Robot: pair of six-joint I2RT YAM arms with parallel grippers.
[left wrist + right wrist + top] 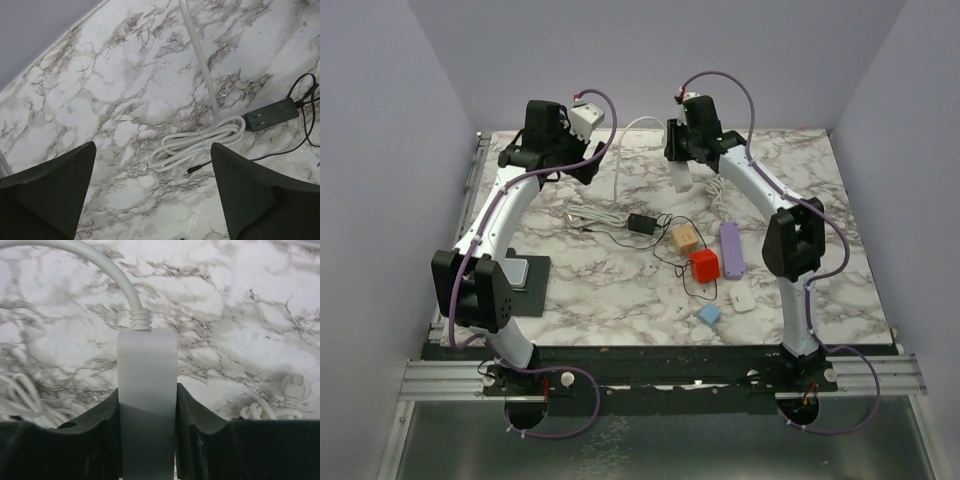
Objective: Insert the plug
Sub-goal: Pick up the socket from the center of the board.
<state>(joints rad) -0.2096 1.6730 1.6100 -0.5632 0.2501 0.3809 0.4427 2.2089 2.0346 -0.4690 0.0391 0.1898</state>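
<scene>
Grasp done, insertion not: right gripper point(147, 405) clamped on white rectangular cable-end block point(147, 365) over far side of marble table point(600, 300), left gripper point(152, 147) spread wide and empty, dark plug block point(272, 115) loose on the marble.

left arm point(503, 215) and right arm point(752, 183) white-shelled, chunky black joints point(480, 290), purple cables point(720, 74) looping alongside, black wedge-shaped fingers point(47, 192), white wrist camera point(585, 118)

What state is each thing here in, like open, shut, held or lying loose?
left gripper: open, empty, above the table.
right gripper: shut on the white block.
white block: gripped on both sides, its cable attached.
black adapter: lying on the table, plugged into nothing.
white cable coil: bundled, lying on the table.
</scene>
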